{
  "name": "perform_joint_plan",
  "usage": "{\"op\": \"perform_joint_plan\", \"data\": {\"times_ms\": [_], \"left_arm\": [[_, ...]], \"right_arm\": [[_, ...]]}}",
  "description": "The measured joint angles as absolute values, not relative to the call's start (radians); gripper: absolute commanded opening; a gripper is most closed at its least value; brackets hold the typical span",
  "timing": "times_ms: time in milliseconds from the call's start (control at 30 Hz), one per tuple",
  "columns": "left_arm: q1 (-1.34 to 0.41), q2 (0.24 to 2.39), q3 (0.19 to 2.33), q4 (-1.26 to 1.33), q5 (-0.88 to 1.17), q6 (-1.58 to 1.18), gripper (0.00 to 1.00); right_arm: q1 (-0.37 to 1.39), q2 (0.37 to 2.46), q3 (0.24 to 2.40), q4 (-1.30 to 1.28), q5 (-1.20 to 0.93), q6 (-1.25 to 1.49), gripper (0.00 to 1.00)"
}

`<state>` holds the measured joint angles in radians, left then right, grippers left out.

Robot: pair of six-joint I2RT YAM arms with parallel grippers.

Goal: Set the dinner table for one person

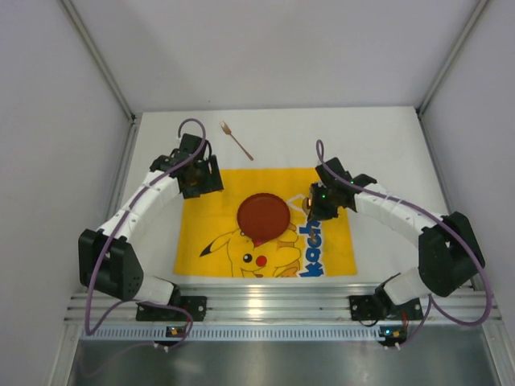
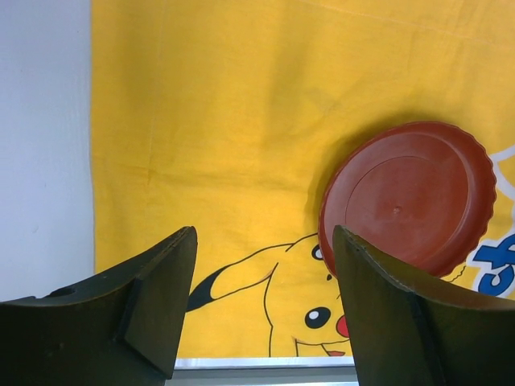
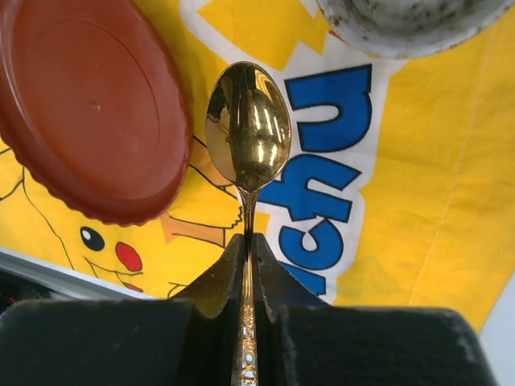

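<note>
Left hand (image 2: 265, 241), left of frame: fingers spread wide, empty, over the yellow Pikachu mat (image 1: 201, 233). The mat lies mid-frame on the white worktop (image 1: 386, 145). Gold fork (image 1: 237, 141) lies on bare worktop, upper centre, apart from the mat. Red plate (image 1: 263, 215) sits centre of mat: done. Right hand (image 3: 248, 241) pinches the gold spoon (image 3: 248, 129) by its handle, just right of the plate. Remaining, I judge: spoon down, fork brought beside plate.

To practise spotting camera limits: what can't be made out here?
Right wrist view: grey round thing, cut off by the top edge; spoon handle's end, cut off by the bottom edge.
Top view: fork, too small to count prongs.
Left wrist view: lower rim of the plate, behind the left pincer.
</note>
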<state>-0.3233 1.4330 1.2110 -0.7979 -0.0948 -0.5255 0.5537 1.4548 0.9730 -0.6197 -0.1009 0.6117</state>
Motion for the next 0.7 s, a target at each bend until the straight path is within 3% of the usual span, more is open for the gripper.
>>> {"op": "perform_joint_plan", "data": {"times_ms": [600, 700], "left_arm": [[-0.324, 1.355, 1.199, -0.818, -0.12, -0.552, 0.73], [-0.324, 1.355, 1.198, -0.818, -0.122, -0.551, 0.73]], "right_arm": [[0.564, 1.692, 0.976, -0.5, -0.139, 0.614, 0.0], [0.57, 1.697, 0.976, -0.495, -0.152, 0.614, 0.15]]}}
